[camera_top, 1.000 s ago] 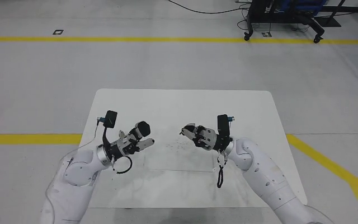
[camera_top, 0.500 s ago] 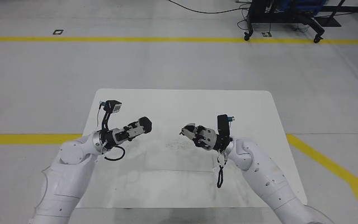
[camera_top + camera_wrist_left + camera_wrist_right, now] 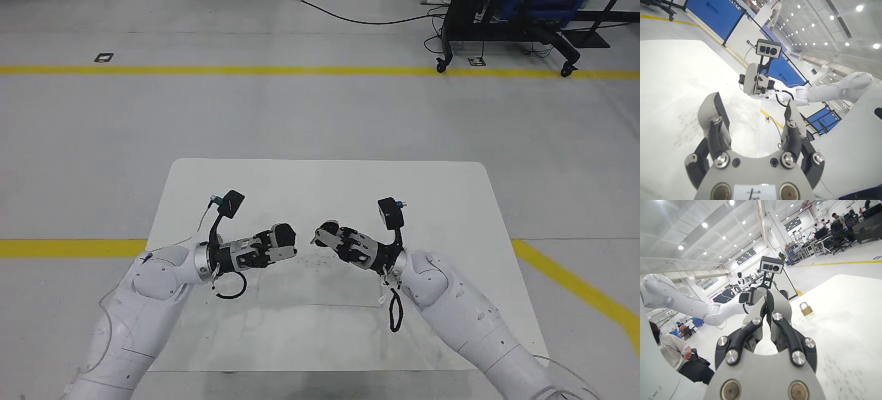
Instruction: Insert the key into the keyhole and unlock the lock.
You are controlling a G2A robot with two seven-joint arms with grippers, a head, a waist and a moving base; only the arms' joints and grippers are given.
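pale grey floor (image 3: 300, 120) crossed by yellow lines (image 3: 250, 70), a black wheeled stand (image 3: 490, 20) at the far right. white table (image 3: 330, 185) near. blue panels (image 3: 715, 19), round ceiling lights (image 3: 704, 225), desks (image 3: 817, 247) with office chairs (image 3: 836, 236).

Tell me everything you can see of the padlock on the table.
The padlock is small, with a squarish brass-coloured metal body and a silvery arched shackle, which looks shut into the body. It rests alone on the white table; only the tabletop touches it. Its keyhole cannot be made out.
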